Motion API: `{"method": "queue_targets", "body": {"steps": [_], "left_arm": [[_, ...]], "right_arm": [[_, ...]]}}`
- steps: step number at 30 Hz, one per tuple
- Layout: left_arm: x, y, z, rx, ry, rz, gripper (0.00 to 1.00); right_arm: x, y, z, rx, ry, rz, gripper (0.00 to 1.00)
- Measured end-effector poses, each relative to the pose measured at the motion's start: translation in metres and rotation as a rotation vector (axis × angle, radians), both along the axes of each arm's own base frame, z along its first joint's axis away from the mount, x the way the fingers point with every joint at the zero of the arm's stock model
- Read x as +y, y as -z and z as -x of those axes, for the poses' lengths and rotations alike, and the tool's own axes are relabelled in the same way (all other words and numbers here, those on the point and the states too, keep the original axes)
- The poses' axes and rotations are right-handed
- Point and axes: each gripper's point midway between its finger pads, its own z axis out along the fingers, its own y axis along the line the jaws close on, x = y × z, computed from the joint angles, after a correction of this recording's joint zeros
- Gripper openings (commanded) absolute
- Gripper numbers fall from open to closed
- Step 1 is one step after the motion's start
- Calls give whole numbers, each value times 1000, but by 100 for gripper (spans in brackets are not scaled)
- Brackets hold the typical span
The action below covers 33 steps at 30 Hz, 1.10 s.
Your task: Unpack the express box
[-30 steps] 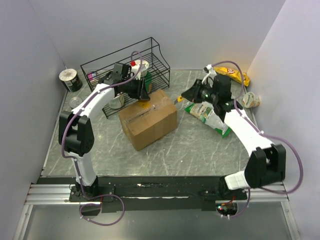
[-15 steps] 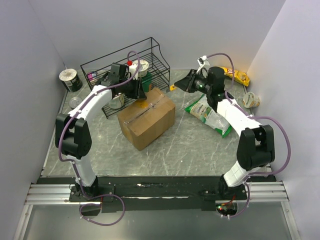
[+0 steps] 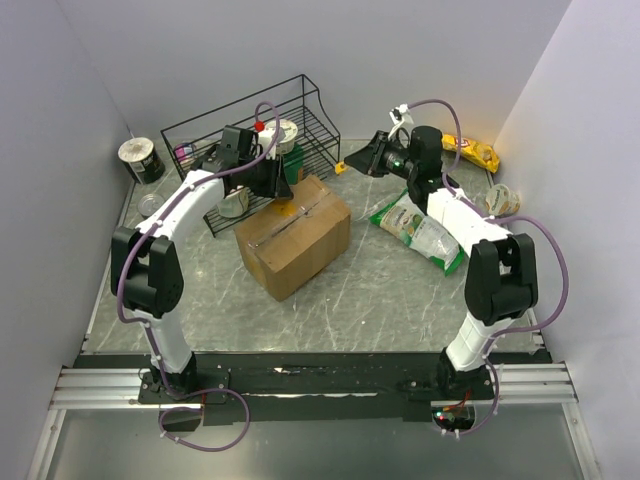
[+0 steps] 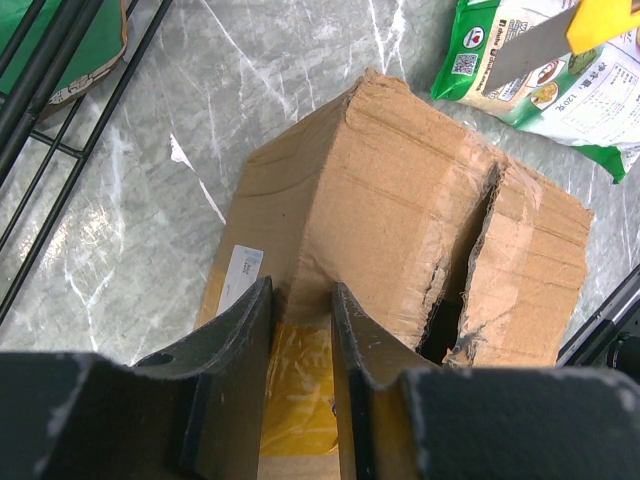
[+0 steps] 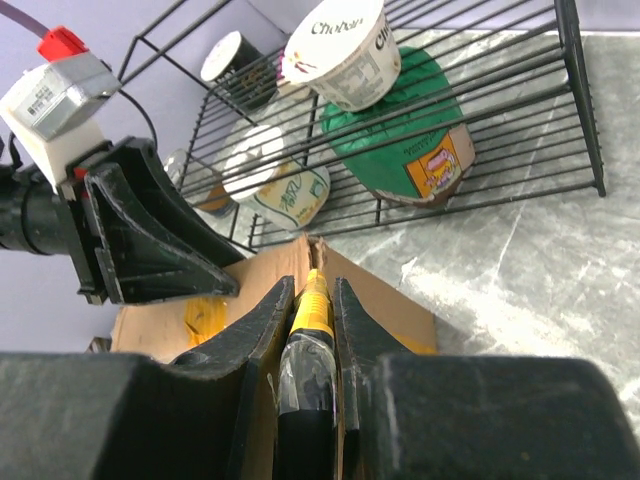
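The express box (image 3: 293, 235), a brown carton, lies mid-table with its top seam split into a ragged gap (image 4: 462, 290). My left gripper (image 3: 284, 182) sits at its back corner by the yellow label (image 4: 300, 385). There the jaws (image 4: 300, 290) pinch narrowly on the cardboard ridge. My right gripper (image 3: 358, 163) hovers behind and right of the box, off its surface. It is shut on a yellow and black cutter (image 5: 313, 300), whose tip points toward the box's back edge. The cutter's grey blade (image 4: 535, 45) shows in the left wrist view above a green bag.
A black wire rack (image 3: 315, 100) stands behind the box and holds a yoghurt cup (image 5: 345, 50) and a green pouch (image 5: 415, 150). A green snack bag (image 3: 420, 230), a yellow bag (image 3: 478, 153) and a cup (image 3: 502, 200) lie at the right. A can (image 3: 140, 158) stands far left.
My right arm has swung up and back-left from beside the green bag toward the rack's right end, cutter still held. My left jaws closed slightly on the box corner.
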Motion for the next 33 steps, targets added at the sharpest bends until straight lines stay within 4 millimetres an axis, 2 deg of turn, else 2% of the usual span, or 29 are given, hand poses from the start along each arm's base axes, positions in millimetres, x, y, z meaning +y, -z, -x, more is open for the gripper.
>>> {"method": "queue_targets", "body": {"steps": [11, 33], "left_arm": [[-1, 1, -1, 15, 9, -6, 1], [0, 2, -2, 18, 15, -10, 1]], "right_arm": [[4, 10, -2, 29, -18, -1, 0], [9, 16, 5, 36, -53, 13, 0]]}}
